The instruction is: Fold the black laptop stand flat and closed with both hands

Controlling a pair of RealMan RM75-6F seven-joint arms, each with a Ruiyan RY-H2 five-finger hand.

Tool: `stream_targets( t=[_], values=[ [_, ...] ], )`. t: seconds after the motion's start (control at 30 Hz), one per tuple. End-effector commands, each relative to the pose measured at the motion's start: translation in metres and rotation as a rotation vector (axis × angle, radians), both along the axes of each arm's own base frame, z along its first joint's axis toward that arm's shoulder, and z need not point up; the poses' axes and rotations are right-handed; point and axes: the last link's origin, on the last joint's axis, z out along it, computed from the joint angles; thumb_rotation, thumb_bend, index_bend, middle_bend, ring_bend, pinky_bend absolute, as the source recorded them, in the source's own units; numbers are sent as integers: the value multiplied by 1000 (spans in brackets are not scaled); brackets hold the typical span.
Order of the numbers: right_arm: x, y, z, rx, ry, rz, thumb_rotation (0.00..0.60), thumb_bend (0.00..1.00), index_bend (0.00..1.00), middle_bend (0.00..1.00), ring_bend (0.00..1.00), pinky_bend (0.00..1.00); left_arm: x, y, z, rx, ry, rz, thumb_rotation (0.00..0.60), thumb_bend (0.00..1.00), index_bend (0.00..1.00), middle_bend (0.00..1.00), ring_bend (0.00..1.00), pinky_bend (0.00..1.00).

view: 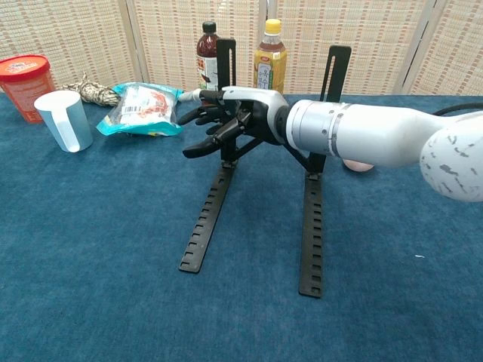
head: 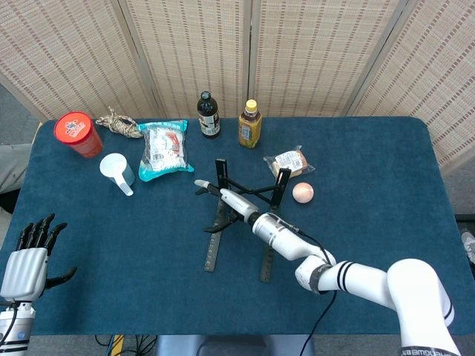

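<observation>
The black laptop stand (view: 309,226) stands unfolded mid-tabletop (head: 111,245), its uprights raised, the right robot hand (view: 226,121) at its left upright with fingers spread, gripping nothing, while the left robot hand (head: 30,256) hovers open off the near-left corner

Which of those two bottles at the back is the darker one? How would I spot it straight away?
Start at the woven screen behind the blue table. Two bottles stand side by side just in front of it, near the table's back edge. The dark bottle is the left of the pair, with a black cap and white label; its neighbour, the amber bottle, has a yellow cap.
</observation>
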Motion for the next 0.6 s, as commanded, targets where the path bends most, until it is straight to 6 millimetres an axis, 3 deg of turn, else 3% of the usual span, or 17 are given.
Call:
stream_targets(
  t=[0.03, 0.33, 0.6],
  values=[
    [-3, 10, 24, -23, -44, 50, 600, 72, 0, 181, 56, 78, 0, 0, 0, -1, 1, -1, 600, 135, 141, 2, 0, 0],
    [-11, 24, 107, -196, -101, 152, 600, 71, 0, 180, 54, 78, 1, 3, -3, -11, 4, -2, 600, 135, 141, 2, 0, 0],
    [-31, 29, 154, -333, -66, 128, 600, 71, 0, 181, 48, 74, 2, 4, -5, -18, 4, -5, 600, 135, 141, 2, 0, 0]
  ],
)
